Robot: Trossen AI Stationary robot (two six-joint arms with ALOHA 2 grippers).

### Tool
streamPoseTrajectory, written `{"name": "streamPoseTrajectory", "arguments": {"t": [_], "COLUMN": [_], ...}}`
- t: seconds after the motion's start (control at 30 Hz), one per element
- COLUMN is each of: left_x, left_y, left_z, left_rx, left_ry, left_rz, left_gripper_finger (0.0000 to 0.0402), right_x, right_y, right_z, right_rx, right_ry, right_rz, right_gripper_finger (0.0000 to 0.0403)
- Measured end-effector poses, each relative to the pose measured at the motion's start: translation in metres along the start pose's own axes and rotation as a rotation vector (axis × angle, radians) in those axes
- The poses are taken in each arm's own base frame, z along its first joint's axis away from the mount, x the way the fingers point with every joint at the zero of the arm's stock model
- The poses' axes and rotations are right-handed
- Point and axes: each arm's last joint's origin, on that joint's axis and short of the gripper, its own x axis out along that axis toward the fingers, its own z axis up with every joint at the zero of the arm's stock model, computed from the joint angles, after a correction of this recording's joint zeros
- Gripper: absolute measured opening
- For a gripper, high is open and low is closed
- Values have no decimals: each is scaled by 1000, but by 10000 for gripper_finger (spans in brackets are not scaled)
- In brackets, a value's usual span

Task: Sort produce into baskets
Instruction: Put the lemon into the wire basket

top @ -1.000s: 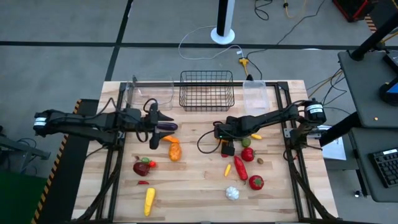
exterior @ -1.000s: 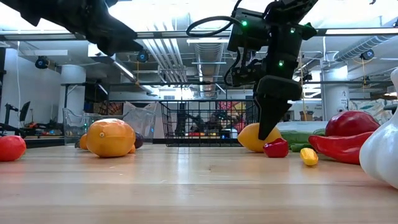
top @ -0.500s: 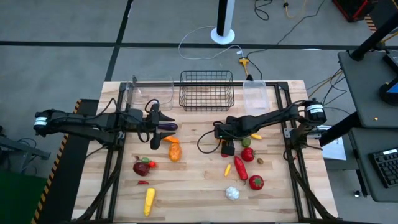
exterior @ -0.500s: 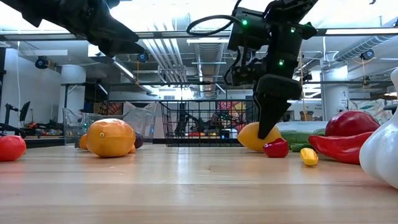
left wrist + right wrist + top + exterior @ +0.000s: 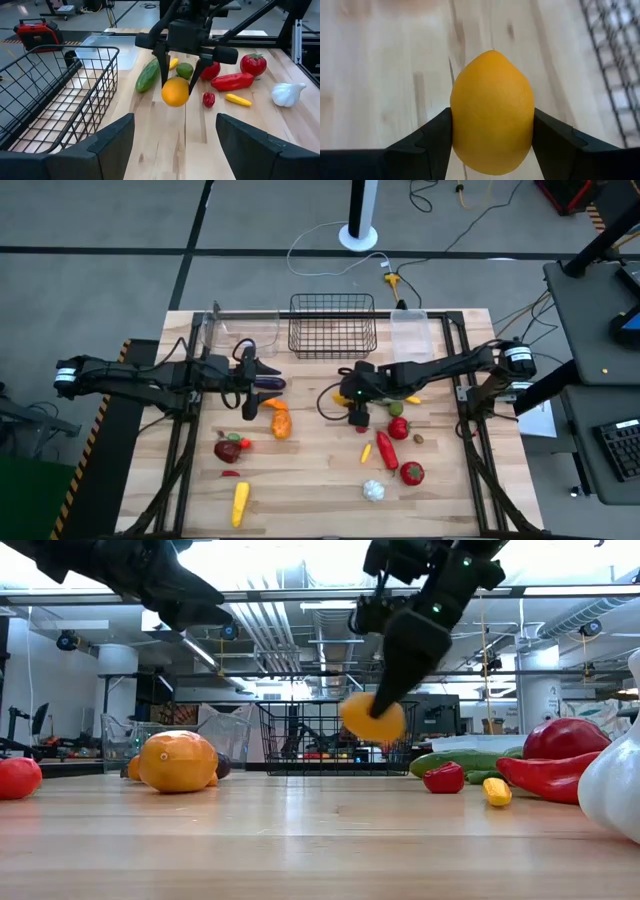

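One lemon (image 5: 175, 92), oval and smooth, sits pinched across its middle in the right gripper (image 5: 178, 79), lifted clear of the table (image 5: 310, 470) near the wire basket (image 5: 332, 325). It looks light, rigid and likely slippery. Left gripper (image 5: 247, 380) hovers with fingers spread.
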Motion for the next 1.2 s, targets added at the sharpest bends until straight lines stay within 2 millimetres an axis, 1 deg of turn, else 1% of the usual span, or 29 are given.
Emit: {"name": "streamPoseTrajectory", "arguments": {"t": [0.3,0.43,0.5,0.57,0.67,0.73,0.8,0.9,1.0,1.07,1.2], "left_x": [0,0,0,0,-2,-4,-8,-16,-25,-30,-35], "left_y": [0,0,1,2,3,3,3,4,5,6,7], "left_z": [6,7,7,7,7,8,9,11,12,13,15], "left_rx": [-8,-45,-76,-111,-152,-179,-201,-227,-236,-243,-247], "left_ry": [-61,-69,-70,-72,-78,-88,-99,-118,-137,-155,-176], "left_rz": [-2,4,42,72,80,78,76,73,88,103,108], "left_gripper_finger": [262,262,262,262,262,262,262,262,262,262,262], "right_x": [-1,-5,-8,-11,-19,-28,-39,-56,-75,-84,-94], "right_y": [3,3,0,-6,-25,-43,-63,-96,-128,-146,-170], "right_z": [24,36,43,50,65,77,89,99,101,99,93], "right_rx": [-74,-123,-147,-156,-127,-90,-11,119,227,271,321], "right_ry": [-253,-386,-457,-532,-579,-583,-577,-511,-416,-368,-316], "right_rz": [7,-3,-19,-52,-160,-212,-234,-262,-306,-335,-341], "right_gripper_finger": [220,220,220,220,221,221,221,221,221,221,221]}}
